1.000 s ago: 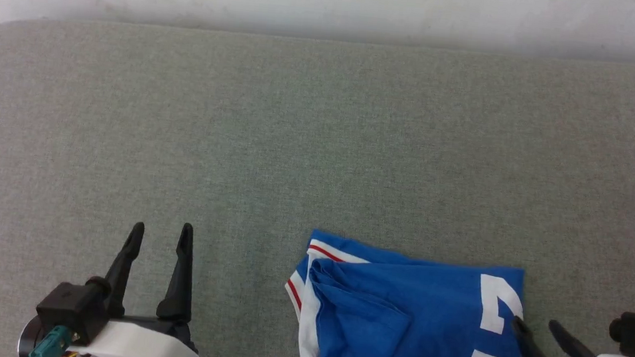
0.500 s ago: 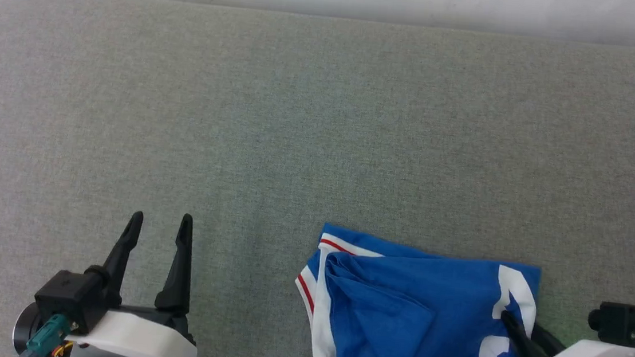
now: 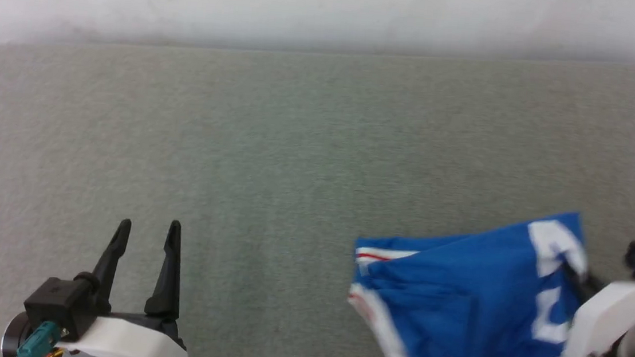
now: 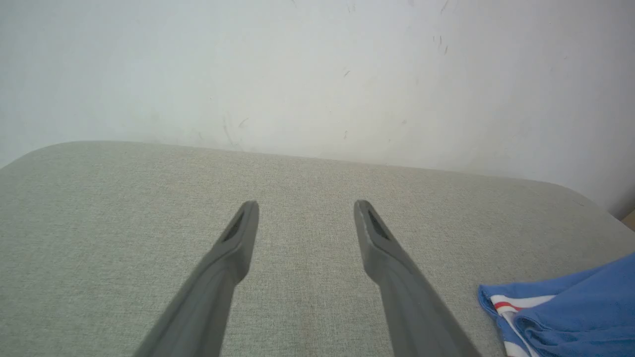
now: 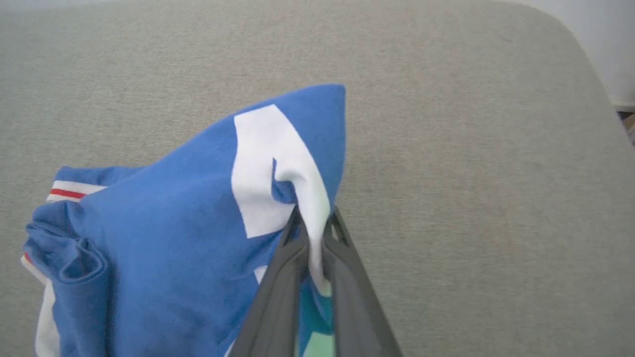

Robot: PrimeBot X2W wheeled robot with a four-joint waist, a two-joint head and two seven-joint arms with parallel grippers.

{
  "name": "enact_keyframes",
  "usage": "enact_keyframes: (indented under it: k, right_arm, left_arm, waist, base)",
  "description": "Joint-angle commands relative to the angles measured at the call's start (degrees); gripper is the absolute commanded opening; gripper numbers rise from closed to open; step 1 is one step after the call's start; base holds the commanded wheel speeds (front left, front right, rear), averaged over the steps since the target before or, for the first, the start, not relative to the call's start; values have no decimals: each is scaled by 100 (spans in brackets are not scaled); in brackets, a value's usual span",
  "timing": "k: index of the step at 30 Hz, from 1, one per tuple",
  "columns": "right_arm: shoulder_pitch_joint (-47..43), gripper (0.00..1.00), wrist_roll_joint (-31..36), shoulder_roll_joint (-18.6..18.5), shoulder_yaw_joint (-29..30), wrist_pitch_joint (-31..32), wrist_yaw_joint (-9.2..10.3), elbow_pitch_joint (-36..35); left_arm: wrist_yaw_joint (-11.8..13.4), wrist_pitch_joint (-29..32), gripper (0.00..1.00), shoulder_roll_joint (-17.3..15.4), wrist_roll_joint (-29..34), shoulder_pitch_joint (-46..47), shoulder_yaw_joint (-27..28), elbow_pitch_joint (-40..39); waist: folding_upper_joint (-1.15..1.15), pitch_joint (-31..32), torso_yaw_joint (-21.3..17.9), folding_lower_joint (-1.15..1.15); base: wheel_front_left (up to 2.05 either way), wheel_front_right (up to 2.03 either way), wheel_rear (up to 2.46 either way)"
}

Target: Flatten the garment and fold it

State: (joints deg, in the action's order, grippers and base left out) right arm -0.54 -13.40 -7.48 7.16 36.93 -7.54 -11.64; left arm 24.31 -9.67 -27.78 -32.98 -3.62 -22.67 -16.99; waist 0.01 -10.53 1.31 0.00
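The garment point(image 3: 467, 301) is a royal-blue jersey with white numerals and red-and-white trim, bunched at the lower right of the grey table. My right gripper point(image 3: 573, 275) is shut on its right edge, pinching the white numeral, and that corner is raised off the table. The right wrist view shows the cloth point(image 5: 198, 223) clamped between my fingertips, with the right gripper point(image 5: 312, 218) closed around a fold. My left gripper point(image 3: 146, 227) stands open at the lower left, well clear of the garment. In the left wrist view the left gripper point(image 4: 305, 206) is open over bare table, the garment point(image 4: 570, 307) at lower right.
The grey fabric-covered table point(image 3: 275, 140) stretches wide ahead and to the left. A white wall point(image 3: 309, 5) runs behind its far edge. The table's rounded right corner point(image 5: 570, 29) lies beyond the garment.
My right gripper closed on the garment's right edge and lifted it up and to the right. The head camera has shifted. My left gripper has stayed open in place.
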Motion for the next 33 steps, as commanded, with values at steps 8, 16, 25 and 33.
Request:
enact_keyframes:
  k: [8, 16, 25, 33]
  right_arm:
    - [927, 0, 347, -1428, 485, 349, 5, 301]
    - [1656, 0, 501, -2627, 769, -11, 5, 788]
    - [2278, 0, 797, -2876, 956, -655, 5, 1790]
    - [2420, 100, 1097, -2680, 1102, -924, 5, 2375]
  left_arm:
    - [-19, 92, 100, -152, 96, 329, 10, -171]
    - [-9, 237, 100, -387, 333, 864, 126, -408]
    - [-116, 384, 100, -486, 698, 1671, 10, -584]
    - [-104, 65, 100, -385, 908, 1925, -16, -590]
  waist:
    - [-1, -348, -554, 0]
    - [-1, -1358, -701, 0]
    - [-1, -2241, -741, 0]
    - [-1, -2394, -721, 0]
  base:
    - [0, 0, 0]
    - [0, 0, 0]
    - [0, 0, 0]
    - [0, 0, 0]
